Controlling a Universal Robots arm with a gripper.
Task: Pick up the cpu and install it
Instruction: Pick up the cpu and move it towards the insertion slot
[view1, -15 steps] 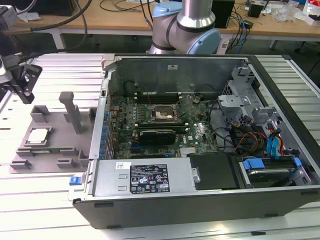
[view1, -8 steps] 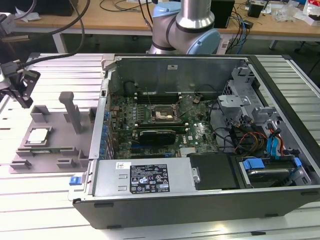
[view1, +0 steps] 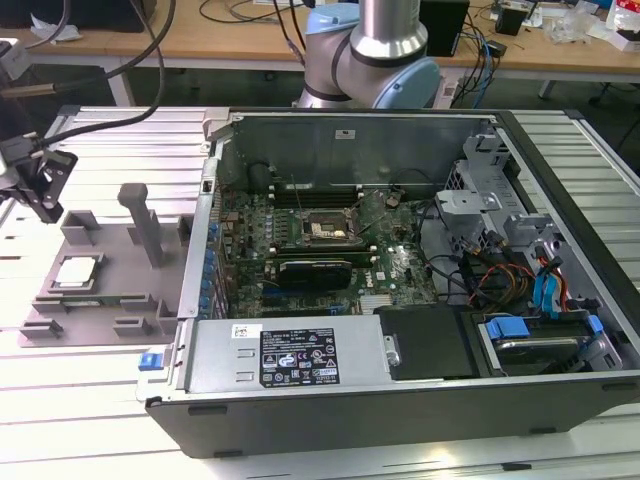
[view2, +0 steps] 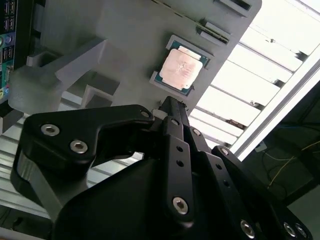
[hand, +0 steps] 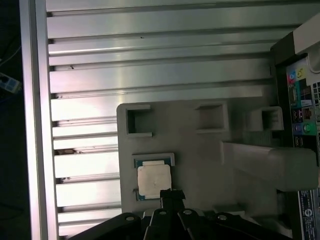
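The cpu, a small flat square chip with a pale metal top, lies in a recess of the grey plastic tray at the exterior view's left. My gripper hangs above the chip, clear of it. In the second wrist view the shut fingertips of the gripper sit just short of the cpu. In the first wrist view the gripper tips overlap the edge of the cpu. Nothing is held. The dark square socket lies on the motherboard inside the case.
The open computer case lies on its side on the slatted aluminium table, right of the tray. Upright posts rise from the tray near the chip. Cables and drive bays crowd the case's right end. The arm's base stands behind the case.
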